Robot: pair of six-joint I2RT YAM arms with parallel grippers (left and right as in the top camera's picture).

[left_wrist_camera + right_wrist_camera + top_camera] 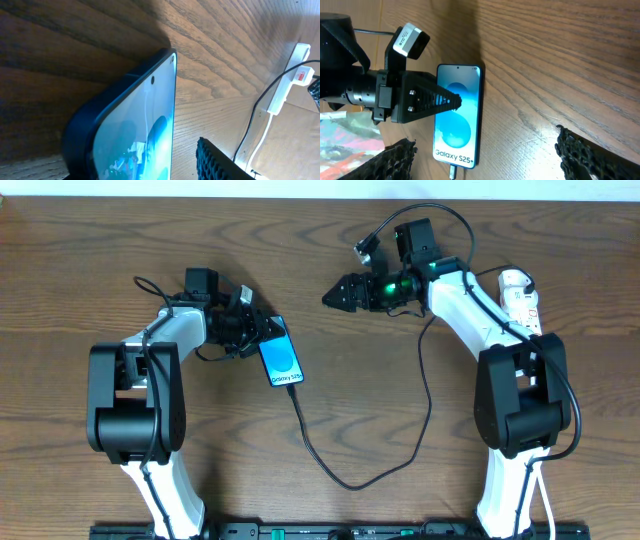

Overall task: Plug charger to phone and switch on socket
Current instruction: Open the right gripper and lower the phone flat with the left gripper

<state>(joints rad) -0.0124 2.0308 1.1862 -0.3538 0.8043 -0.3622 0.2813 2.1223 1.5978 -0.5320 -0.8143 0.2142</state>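
Observation:
The phone (281,362) lies flat on the wooden table with its blue screen up and "Galaxy S25+" readable in the right wrist view (457,115). The charger cable (345,480) has its connector in the phone's lower end (452,172); it loops forward, then runs back right toward the socket (520,295). My left gripper (258,330) is at the phone's top end. One finger pad (217,162) stands a little off the phone's edge (150,125), and the other finger is hidden. My right gripper (338,293) hovers open and empty right of the phone, its fingers wide apart (485,147).
The socket also shows in the left wrist view (287,82), with a red switch (301,76), a thick white cord (260,140) and the black cable (255,115) beside it. The table's far edge (320,198) runs behind both arms.

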